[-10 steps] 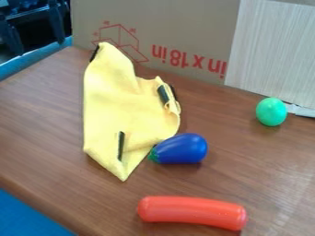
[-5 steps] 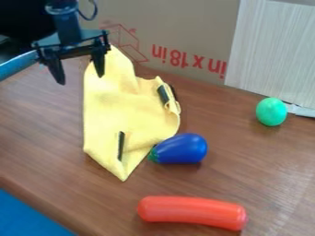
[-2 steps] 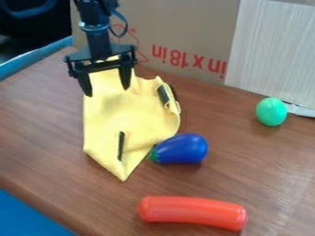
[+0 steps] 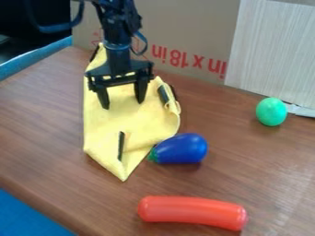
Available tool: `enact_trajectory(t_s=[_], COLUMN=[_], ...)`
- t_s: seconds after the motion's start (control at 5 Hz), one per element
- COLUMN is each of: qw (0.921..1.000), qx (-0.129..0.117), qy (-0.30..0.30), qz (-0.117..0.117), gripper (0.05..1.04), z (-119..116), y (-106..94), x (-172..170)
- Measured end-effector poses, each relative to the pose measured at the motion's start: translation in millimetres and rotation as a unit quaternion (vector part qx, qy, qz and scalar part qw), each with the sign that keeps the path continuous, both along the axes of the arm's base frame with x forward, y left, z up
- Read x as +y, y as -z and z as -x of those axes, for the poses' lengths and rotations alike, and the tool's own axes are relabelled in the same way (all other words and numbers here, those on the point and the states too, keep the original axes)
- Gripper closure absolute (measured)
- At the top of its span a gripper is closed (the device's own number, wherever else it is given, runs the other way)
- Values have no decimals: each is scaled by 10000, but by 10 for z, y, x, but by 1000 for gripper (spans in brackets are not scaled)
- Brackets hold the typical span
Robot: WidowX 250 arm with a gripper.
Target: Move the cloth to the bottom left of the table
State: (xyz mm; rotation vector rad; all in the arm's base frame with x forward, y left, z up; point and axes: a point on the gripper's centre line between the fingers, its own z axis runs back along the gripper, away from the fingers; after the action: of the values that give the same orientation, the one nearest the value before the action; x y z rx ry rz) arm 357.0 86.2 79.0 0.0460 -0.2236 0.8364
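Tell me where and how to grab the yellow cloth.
Grip the yellow cloth by the bunched fold at its right edge in the camera view, coming down from above with the jaws astride it. The crumpled fabric there should offer a ridge to pinch; the smoother left part would likely slip.

Your robot has a black, jointed arm (image 4: 118, 20) with bulky parts, and its rounded wrist (image 4: 117, 56) carries a greyish shine. One thin, dark cable (image 4: 145, 45) makes a loop beside it. Your black two-finger tool (image 4: 123, 105) has a wide, angular crosspiece (image 4: 120, 80), and its slim fingers (image 4: 141, 91) become narrow at the ends.
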Motion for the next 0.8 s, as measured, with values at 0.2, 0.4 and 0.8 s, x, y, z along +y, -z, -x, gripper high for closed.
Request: enact_trajectory(t_s=[0.2,0.4,0.8], qw=[10000,9997,9993], qx=[2,-173,-357], qy=[3,-19,-12], qz=[-94,-164,-120], gripper=[84,82,84], z=[-64,-118,19], y=[127,135,159], x=[-54,-31,175])
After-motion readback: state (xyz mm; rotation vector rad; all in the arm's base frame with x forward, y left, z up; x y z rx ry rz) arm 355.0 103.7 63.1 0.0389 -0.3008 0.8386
